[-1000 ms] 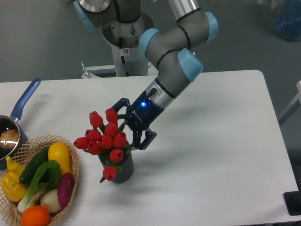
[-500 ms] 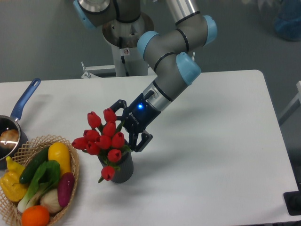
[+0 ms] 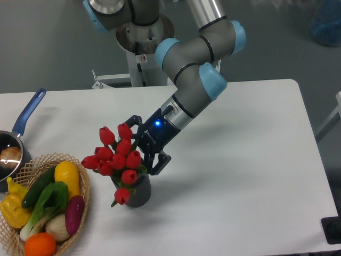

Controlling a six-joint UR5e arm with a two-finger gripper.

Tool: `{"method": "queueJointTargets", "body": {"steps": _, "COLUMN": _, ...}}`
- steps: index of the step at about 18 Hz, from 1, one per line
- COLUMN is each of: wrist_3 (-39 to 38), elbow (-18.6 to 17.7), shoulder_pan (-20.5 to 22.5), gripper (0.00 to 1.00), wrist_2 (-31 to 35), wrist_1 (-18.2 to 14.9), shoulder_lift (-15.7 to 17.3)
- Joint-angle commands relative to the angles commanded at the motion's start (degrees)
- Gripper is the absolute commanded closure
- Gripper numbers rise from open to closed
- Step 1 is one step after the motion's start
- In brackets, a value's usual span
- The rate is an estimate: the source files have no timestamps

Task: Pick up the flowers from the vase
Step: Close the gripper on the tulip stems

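Observation:
The flowers (image 3: 118, 159), a bunch of red tulip buds with green leaves, stand in the vase (image 3: 137, 194), a short dark grey cylinder left of the table's middle. One bud droops over the vase's left rim. My gripper (image 3: 145, 143) reaches in from the upper right at bud height. It is open, with one finger behind the top buds and the other just right of the bunch above the vase's mouth. The buds hide the stems, so I cannot tell whether the fingers touch them.
A wicker basket (image 3: 85, 188) of colourful vegetables sits at the lower left, close to the vase. A saucepan with a blue handle (image 3: 29, 112) lies at the left edge. The arm's base column (image 3: 139, 48) stands behind the table.
The gripper has slid a little to the left and down, closer in around the bunch. The flowers have shifted slightly left with it. The jaws stay about as wide.

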Motion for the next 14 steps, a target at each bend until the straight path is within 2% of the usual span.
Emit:
{"method": "queueJointTargets", "body": {"steps": 7, "wrist_3": -0.4, "elbow": -0.4, "shoulder_pan": -0.1, "gripper": 0.01, "wrist_2": -0.1, "wrist_1": 0.0, "shoulder_lift": 0.1}}
{"method": "queueJointTargets", "body": {"steps": 10, "wrist_3": -1.6, "elbow": -0.5, "shoulder_pan": -0.1, "gripper": 0.18, "wrist_2": 0.0, "wrist_1": 0.0, "shoulder_lift": 0.2}}
{"method": "queueJointTargets", "body": {"steps": 14, "wrist_3": -1.6, "elbow": -0.5, "shoulder_pan": 0.0, "gripper": 0.24, "wrist_2": 0.0, "wrist_1": 0.0, "shoulder_lift": 0.3}}
